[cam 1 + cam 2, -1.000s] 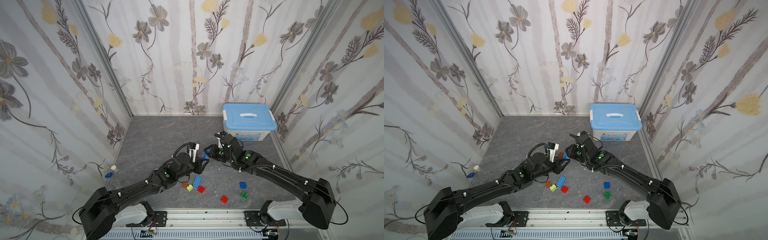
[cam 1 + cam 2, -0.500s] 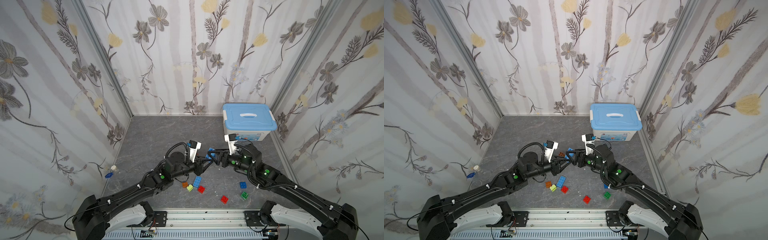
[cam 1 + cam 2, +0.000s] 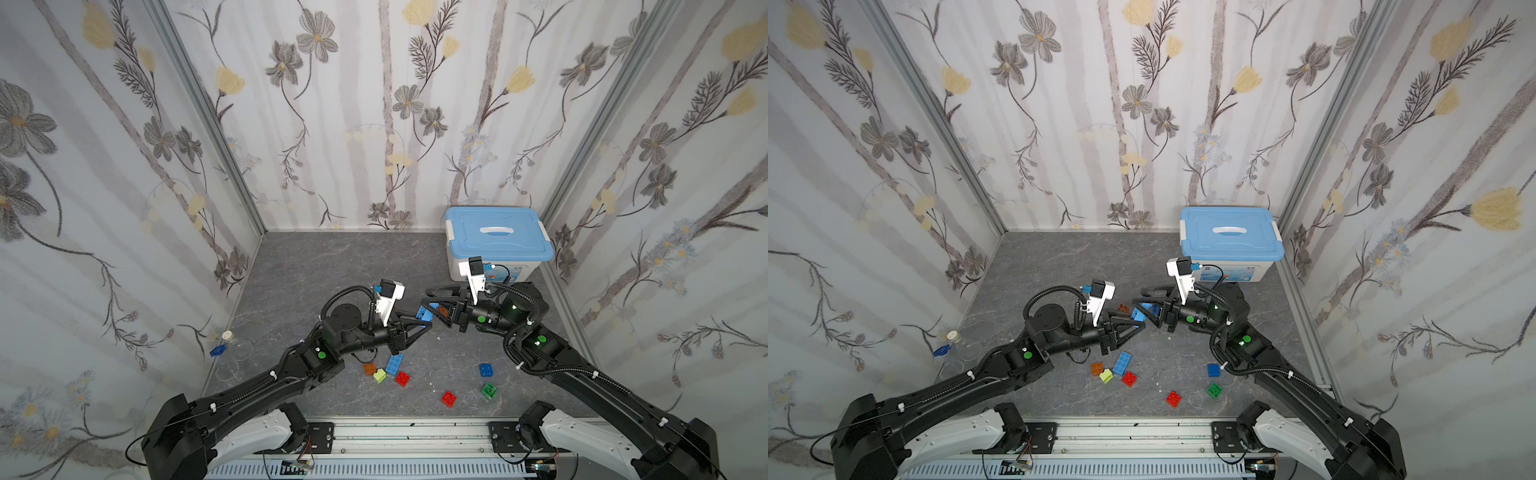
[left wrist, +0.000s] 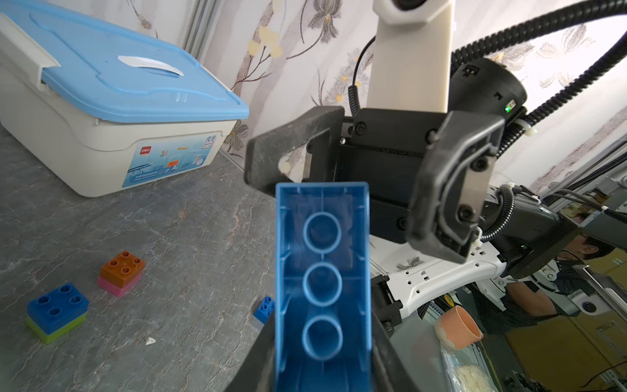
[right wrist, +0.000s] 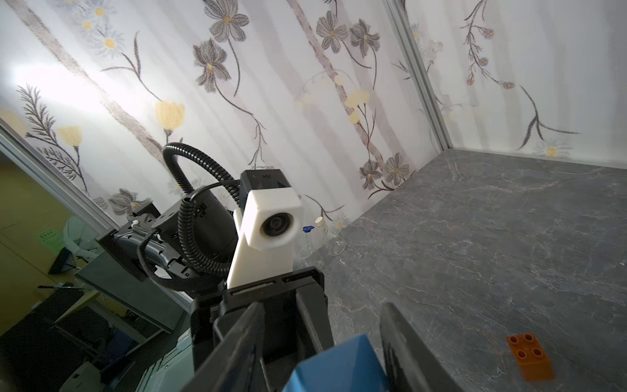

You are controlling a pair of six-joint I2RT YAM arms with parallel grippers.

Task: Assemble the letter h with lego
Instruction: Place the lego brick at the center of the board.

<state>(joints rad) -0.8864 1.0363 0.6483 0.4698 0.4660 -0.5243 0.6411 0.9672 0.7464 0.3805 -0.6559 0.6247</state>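
Item held: long light-blue brick, clenched across its long side walls in my left claw. It is clear of the bench, hollow underside toward that claw's camera, free end projecting ahead.

My right claw faces it head-on, jaws parted and straddling that free end. Contact I cannot confirm.

Handling, in my judgement: a light, rigid, hollow shell, glossy and slick on its flat faces, so apt to pivot under an off-centre pinch. The best hold is square on the two long walls, leaving studs and sockets free for mating.

An orange-on-pink stack sits on the bench beyond the left claw, off to one side.

Change noted: a second ago my right arm lay low and outstretched, its claw angled beside the left. It has since folded up and squared round opposite. The left claw's grip is unchanged.
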